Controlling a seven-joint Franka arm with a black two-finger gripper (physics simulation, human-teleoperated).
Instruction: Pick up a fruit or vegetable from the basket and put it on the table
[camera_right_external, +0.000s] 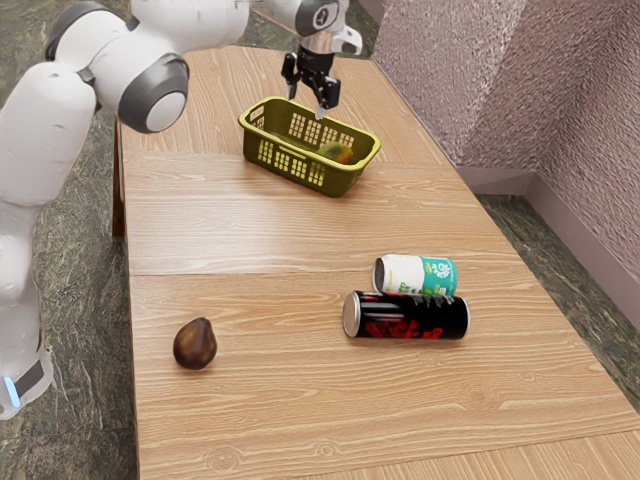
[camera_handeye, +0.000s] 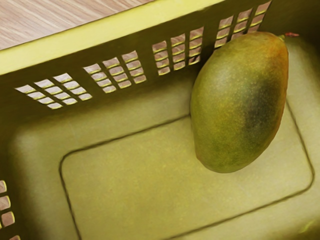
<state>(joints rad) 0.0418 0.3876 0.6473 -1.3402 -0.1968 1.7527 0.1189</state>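
The mango lies in the green basket, beside a slotted wall: plump, mottled green, orange-red along one side, with a dark patch and a reddish stem. Above, the gripper's fingers stand apart. The white-and-teal can and black can with red markings carry writing too small to read.

Exterior view: basket hides your mango's lower part; black can partly covers white can. Your wrist view crops the basket.
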